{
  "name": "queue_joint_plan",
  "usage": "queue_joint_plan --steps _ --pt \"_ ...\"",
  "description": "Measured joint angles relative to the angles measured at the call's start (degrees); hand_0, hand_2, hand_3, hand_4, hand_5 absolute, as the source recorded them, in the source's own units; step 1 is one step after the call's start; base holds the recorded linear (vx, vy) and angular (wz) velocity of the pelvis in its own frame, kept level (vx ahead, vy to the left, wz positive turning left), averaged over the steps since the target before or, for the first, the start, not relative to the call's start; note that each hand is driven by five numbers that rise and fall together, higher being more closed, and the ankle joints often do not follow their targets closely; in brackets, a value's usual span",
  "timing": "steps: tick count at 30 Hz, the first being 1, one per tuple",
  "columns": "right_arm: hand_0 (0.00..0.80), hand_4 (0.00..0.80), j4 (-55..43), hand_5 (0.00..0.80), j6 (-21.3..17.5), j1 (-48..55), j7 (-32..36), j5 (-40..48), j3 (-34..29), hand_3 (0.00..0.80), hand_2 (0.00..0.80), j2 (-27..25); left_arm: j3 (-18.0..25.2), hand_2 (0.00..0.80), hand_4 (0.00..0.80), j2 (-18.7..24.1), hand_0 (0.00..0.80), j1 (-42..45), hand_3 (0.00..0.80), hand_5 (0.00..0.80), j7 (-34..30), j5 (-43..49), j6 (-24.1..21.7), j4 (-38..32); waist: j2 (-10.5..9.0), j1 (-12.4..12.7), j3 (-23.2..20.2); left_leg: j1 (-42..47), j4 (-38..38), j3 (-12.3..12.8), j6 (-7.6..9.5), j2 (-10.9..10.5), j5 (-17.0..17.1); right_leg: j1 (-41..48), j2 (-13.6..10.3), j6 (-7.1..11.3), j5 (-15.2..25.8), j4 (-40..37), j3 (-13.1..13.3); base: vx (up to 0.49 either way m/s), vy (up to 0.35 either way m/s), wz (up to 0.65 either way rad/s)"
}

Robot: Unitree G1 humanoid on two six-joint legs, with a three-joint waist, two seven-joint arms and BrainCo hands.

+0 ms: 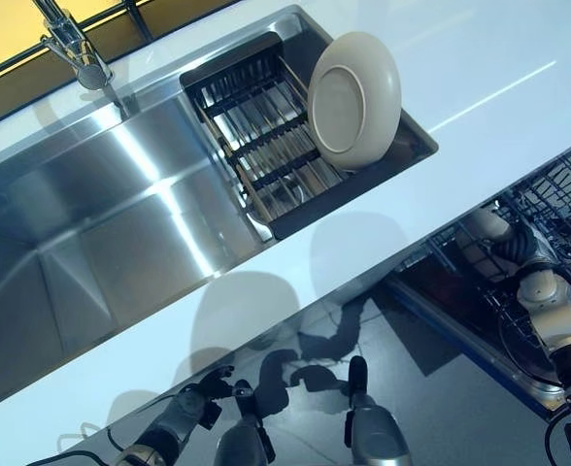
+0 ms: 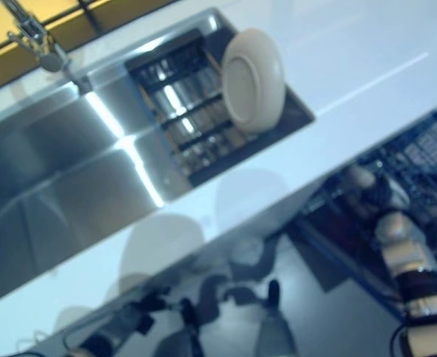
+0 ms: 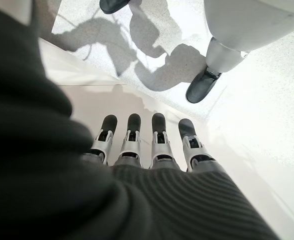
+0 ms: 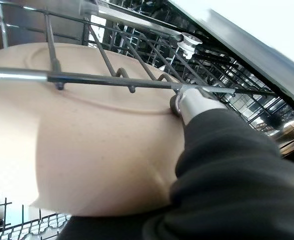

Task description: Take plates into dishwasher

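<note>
Your right hand (image 4: pixel 197 107) pinches a beige plate (image 4: pixel 87 150) against the dishwasher rack (image 4: pixel 112 77) — seating step, I judge. Second plate (image 1: pixel 353 97) waits in the sink drainer (image 1: pixel 266 146). Left hand (image 3: pixel 142 145) slack, empty — next, ease grip.

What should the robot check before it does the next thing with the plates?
1. Plate in the right hand: the beige plate lies against the hand inside the dishwasher rack. Ok.
2. Right hand's hold on that plate: fingers hidden behind it. Cannot tell.
3. Plate seated between the rack's wires: cannot tell.
4. Another plate waiting: a second plate stands on edge in the drying rack over the sink. Ok.
5. Left hand free to fetch it: fingers straight, holding nothing. Ok.
</note>
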Motion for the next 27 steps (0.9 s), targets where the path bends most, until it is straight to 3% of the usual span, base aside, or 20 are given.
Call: queue_joint_plan --steps 10,21,24,26,27 --pt "0.8 0.8 -5.12 0.8 -0.03 5.46 2.35 0.02 -2.98 0.8 0.8 3.83 1.21 0.0 0.0 0.21 0.0 0.44 0.0 0.0 0.03 0.6 0.44 0.35 -3.97 -0.21 -2.02 0.85 -0.06 0.14 0.01 0.22 0.0 0.74 0.23 -0.05 -0.04 -0.01 0.16 0.0 0.0 0.0" --pt "0.8 0.8 -8.74 0.8 -0.01 9.8 3.82 1.32 -5.5 0.8 0.8 6.68 1.37 0.0 0.0 0.2 0.0 1.19 0.0 0.0 0.07 2.55 0.49 1.13 -6.5 -0.55 -4.04 2.01 -0.09 0.47 0.02 0.58 -0.01 1.68 0.58 -0.26 0.0 -0.03 0.47 -0.001 0.001 0.0" --pt "0.59 0.59 -9.44 0.59 0.01 10.82 4.05 1.32 -5.48 0.59 0.59 6.8 1.35 0.0 0.0 0.14 0.0 1.62 0.0 0.0 0.07 2.56 0.5 1.67 -6.89 -0.53 -4.4 2.81 -0.1 0.68 0.02 0.62 -0.02 2.27 0.64 -0.35 0.07 -0.03 0.74 -0.01 0.013 -0.05" --pt "0.584 0.584 -9.74 0.584 0.01 11.15 4.24 1.32 -5.48 0.584 0.584 7.07 1.36 0.0 0.0 0.17 0.0 1.87 0.0 0.0 0.08 2.56 0.51 1.68 -6.9 -0.65 -4.94 2.99 -0.12 1.22 0.03 0.68 -0.06 2.35 0.67 -0.15 -0.1 -0.05 0.88 -0.01 0.02 -0.04" --pt "0.634 0.634 -10.0 0.634 0.02 11.2 4.54 1.32 -5.49 0.634 0.634 7.09 1.38 0.0 0.0 0.19 0.0 1.84 0.0 0.0 0.08 2.56 0.51 1.68 -6.9 -0.73 -4.97 3.06 -0.12 1.29 0.04 0.71 -0.07 2.36 0.71 -0.13 -0.11 -0.05 0.95 -0.007 0.023 -0.04"
